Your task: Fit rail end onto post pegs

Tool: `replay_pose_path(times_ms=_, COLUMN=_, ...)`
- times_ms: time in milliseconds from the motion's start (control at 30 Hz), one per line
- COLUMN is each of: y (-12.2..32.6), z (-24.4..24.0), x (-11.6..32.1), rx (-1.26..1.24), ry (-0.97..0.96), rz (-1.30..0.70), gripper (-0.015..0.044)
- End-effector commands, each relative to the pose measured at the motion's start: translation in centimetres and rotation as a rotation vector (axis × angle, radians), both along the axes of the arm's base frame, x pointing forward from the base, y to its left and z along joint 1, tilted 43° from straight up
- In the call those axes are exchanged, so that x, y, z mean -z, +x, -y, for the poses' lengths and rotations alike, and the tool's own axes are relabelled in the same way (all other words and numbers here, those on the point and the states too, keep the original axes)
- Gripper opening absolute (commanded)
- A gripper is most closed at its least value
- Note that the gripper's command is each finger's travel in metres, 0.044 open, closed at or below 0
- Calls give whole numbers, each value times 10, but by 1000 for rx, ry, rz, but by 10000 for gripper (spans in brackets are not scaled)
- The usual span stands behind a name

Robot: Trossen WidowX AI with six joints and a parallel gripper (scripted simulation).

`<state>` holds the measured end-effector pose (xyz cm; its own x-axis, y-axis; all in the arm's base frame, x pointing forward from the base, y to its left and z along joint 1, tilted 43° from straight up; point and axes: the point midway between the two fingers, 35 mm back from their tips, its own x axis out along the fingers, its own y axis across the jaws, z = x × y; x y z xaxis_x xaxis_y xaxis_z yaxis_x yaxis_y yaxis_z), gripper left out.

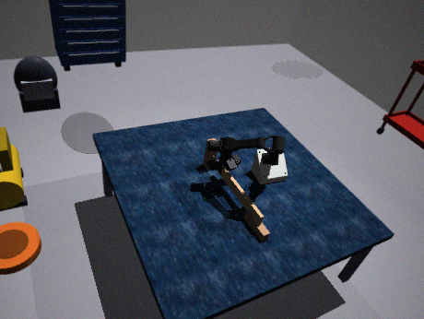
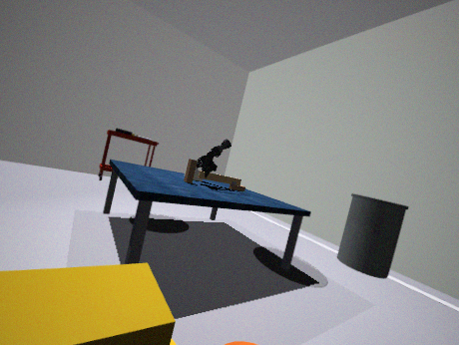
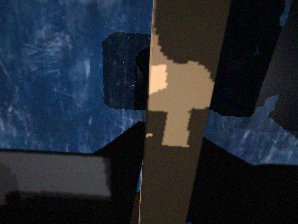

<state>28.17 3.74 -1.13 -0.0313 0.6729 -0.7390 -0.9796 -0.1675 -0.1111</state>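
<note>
The long wooden rail (image 1: 242, 194) (image 2: 222, 177) (image 3: 172, 165) runs from beside the post to the low footboard block (image 1: 264, 232) (image 2: 240, 188), with its far end at the block's bracket. Its near end is off the table. The short wooden post (image 1: 210, 156) (image 2: 190, 171) stands upright. My gripper (image 1: 225, 169) (image 2: 207, 173) is shut on the rail near the post; in the wrist view the rail passes between its dark fingers. The arm and gripper hide the pegs and the rail's near end, so I cannot tell whether rail and post touch.
The arm reaches over from a pale box-shaped mount (image 1: 275, 173) beside the rail. All stand on the blue table (image 1: 184, 267) (image 2: 150, 181). Dark shadows of the arm and rail fall on the table beside the rail. A red cart and other workshop things stand off the table.
</note>
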Motion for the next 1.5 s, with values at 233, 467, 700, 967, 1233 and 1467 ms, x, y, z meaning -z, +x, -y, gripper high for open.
replay_pose_path(times_ms=233, y=0, z=0, x=-1, rx=1, ry=2, rz=0, gripper=0)
replay_pose_path(times_ms=467, y=0, z=0, x=0, rx=1, ry=2, rz=0, gripper=0)
replay_pose_path(times_ms=700, y=0, z=0, x=0, rx=1, ry=2, rz=0, gripper=0)
replay_pose_path(times_ms=967, y=0, z=1, x=-1, rx=1, ry=2, rz=0, gripper=0)
replay_pose_path(times_ms=1233, y=0, z=1, x=0, rx=1, ry=2, rz=0, gripper=0)
replay_pose_path(times_ms=1467, y=0, z=3, x=2, rx=1, ry=1, rz=0, gripper=0)
